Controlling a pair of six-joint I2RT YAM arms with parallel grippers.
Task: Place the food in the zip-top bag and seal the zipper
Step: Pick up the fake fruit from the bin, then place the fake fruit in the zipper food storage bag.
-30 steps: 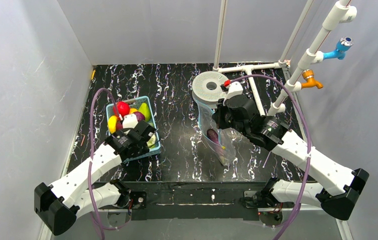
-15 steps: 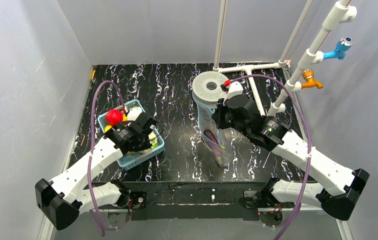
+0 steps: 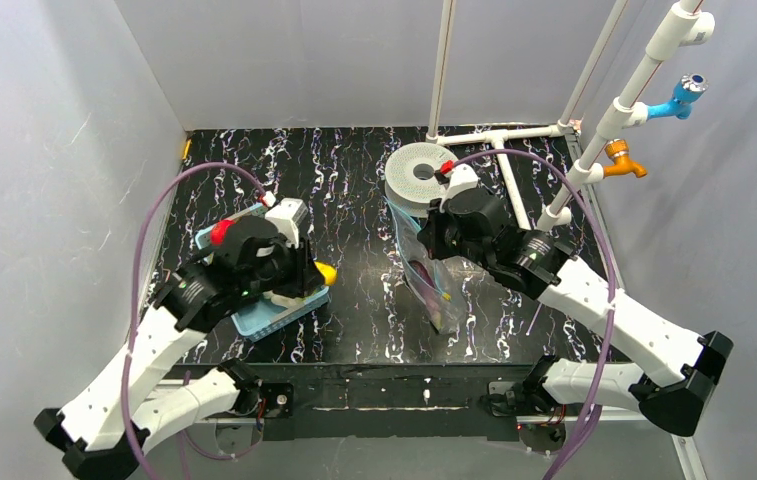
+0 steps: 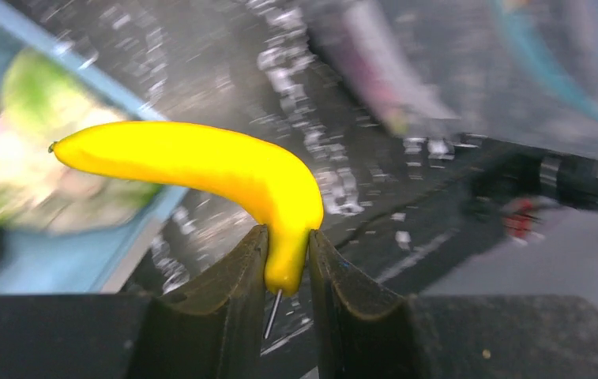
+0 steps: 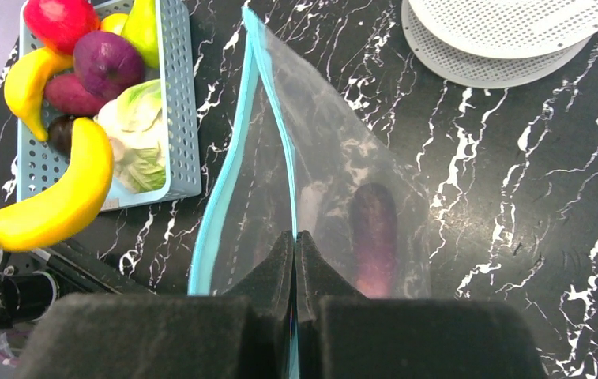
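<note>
My left gripper [image 4: 287,260] is shut on one end of a yellow banana [image 4: 201,166], which hangs above the table just right of the blue basket [image 3: 254,320]. From above, only the banana's tip [image 3: 325,271] shows past the left gripper [image 3: 306,277]. The clear zip-top bag [image 5: 335,174] stands upright with its mouth gaping. My right gripper [image 5: 294,241] is shut on one side of its light-blue zipper [image 5: 232,174]. A purple eggplant [image 5: 374,237] lies inside the bag. The basket [image 5: 177,103] holds a red fruit [image 5: 60,20], a second banana [image 5: 25,83], a purple piece [image 5: 106,61] and a cabbage [image 5: 139,130].
A white perforated disc [image 3: 419,172] sits behind the bag [image 3: 424,280]. White pipes [image 3: 514,190] lie at the back right, with a blue tap [image 3: 686,95] and an orange tap [image 3: 622,160] on the slanted pipe. Grey walls enclose the table.
My left arm has lifted a banana out of the basket and swung right toward the bag. The basket shifted a little. The right arm has kept its hold on the bag.
</note>
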